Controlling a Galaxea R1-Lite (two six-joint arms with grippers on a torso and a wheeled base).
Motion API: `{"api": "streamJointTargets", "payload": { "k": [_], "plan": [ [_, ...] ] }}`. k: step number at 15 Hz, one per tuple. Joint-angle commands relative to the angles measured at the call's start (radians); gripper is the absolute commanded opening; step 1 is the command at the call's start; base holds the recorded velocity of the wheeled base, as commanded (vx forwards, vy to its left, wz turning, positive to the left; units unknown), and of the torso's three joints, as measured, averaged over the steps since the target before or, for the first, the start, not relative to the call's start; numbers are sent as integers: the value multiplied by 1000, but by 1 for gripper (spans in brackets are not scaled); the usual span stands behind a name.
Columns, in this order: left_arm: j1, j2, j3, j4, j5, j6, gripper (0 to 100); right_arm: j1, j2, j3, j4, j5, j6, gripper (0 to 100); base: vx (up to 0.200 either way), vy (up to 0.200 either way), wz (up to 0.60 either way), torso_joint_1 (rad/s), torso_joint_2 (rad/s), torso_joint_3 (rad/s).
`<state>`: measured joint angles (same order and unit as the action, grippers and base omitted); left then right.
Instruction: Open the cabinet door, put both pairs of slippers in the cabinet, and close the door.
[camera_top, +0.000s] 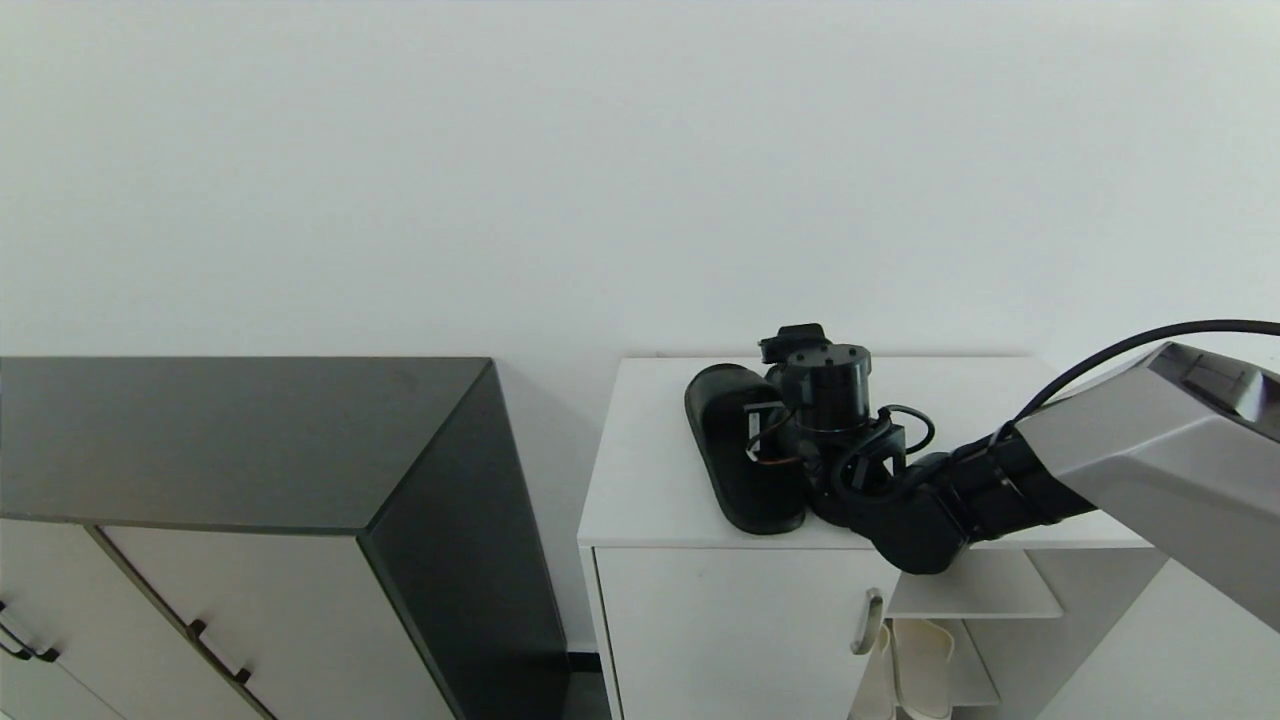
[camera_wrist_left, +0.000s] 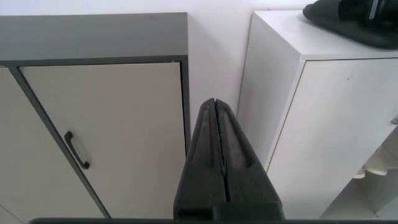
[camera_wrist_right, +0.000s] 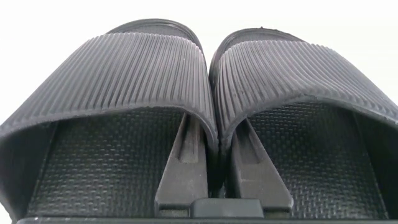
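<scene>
A pair of black ribbed slippers (camera_top: 725, 455) lies side by side on top of the white cabinet (camera_top: 650, 480). My right gripper (camera_top: 765, 440) is at their open ends. In the right wrist view one finger sits inside each slipper (camera_wrist_right: 124, 81), and the gripper (camera_wrist_right: 217, 168) is shut on the two touching strap edges. A pair of white slippers (camera_top: 920, 660) stands on a lower shelf in the cabinet's open right side. My left gripper (camera_wrist_left: 214, 106) is shut and holds nothing. It hangs low, facing the gap between the dark cabinet (camera_wrist_left: 93, 37) and the white one (camera_wrist_left: 273, 93).
The white cabinet has a front panel with a metal handle (camera_top: 868, 620) beside its open shelves. To the left stands a dark-topped cabinet (camera_top: 230, 440) with pale doors and black handles (camera_wrist_left: 77, 150). A plain white wall rises behind both.
</scene>
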<state>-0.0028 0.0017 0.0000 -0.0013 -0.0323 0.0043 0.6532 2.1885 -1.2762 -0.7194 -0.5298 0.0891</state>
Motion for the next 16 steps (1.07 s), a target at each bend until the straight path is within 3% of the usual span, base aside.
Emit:
{"api": "streamJointTargets", "payload": {
  "k": [1,3,8,16],
  "plan": [
    [0,0,0,0,0,0,0,14,-61,32,0,-1,0,0,0,0,0,0,0,0],
    [1,0,0,0,0,0,0,37,-131,97,0,1,0,0,0,0,0,0,0,0],
    [0,0,0,0,0,0,0,166,-414,469,-3,45,35,0,0,0,0,0,0,0],
    [0,0,0,0,0,0,0,180,-377,485,-8,45,38,0,0,0,0,0,0,0]
  ]
}}
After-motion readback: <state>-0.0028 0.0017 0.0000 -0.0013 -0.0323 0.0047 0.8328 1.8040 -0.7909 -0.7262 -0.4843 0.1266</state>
